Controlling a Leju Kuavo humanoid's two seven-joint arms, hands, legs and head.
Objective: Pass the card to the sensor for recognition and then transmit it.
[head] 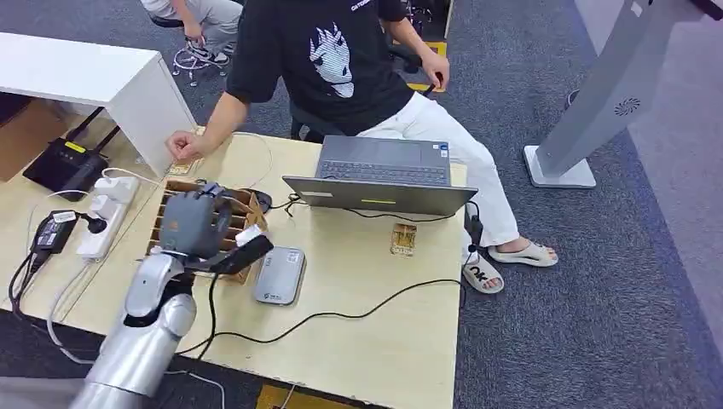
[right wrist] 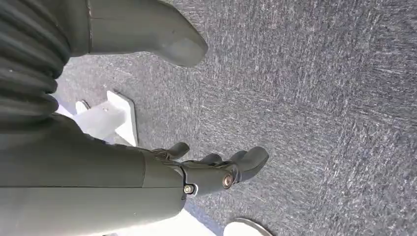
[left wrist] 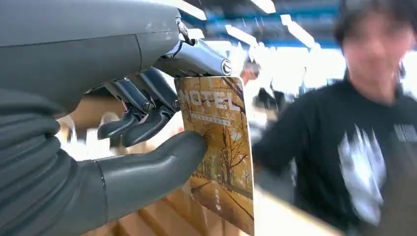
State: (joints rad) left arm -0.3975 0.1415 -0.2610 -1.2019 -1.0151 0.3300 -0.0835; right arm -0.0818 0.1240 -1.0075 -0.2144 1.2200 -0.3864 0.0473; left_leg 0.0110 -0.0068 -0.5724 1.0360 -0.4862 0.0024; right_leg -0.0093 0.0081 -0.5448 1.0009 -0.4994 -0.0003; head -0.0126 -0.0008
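Head view: left hand (head: pixel 198 223) is raised over the wooden slotted card rack (head: pixel 249 204) on the light wood table (head: pixel 375 315), silver forearm coming up from the bottom left. Card (head: pixel 249 235) shows as a thin edge at the fingertips, over the far right part of the rack; the grey sensor box (head: pixel 280 275) lies flat to the right of the rack. Open laptop (head: pixel 379 175) sits behind the sensor, a second card (head: pixel 403 239) lies flat in front of it, and a black cable (head: pixel 341 315) runs across the tabletop. Person in a black printed shirt (head: pixel 341 60) sits behind the table, one hand (head: pixel 181 146) resting near the far left corner. White power strip (head: pixel 107 213) lies on the left. Left wrist view: thumb (left wrist: pixel 162 162) and dark fingers (left wrist: pixel 147 110) pinch the card (left wrist: pixel 221 152) by one edge; it is held upright, gold tree print, "HOTEL" lettering on it. Person is blurred behind it. Right wrist view: right hand (right wrist: pixel 216 172) hangs over grey carpet (right wrist: pixel 319 98), fingers loosely curled and apart from the thumb, nothing in them.
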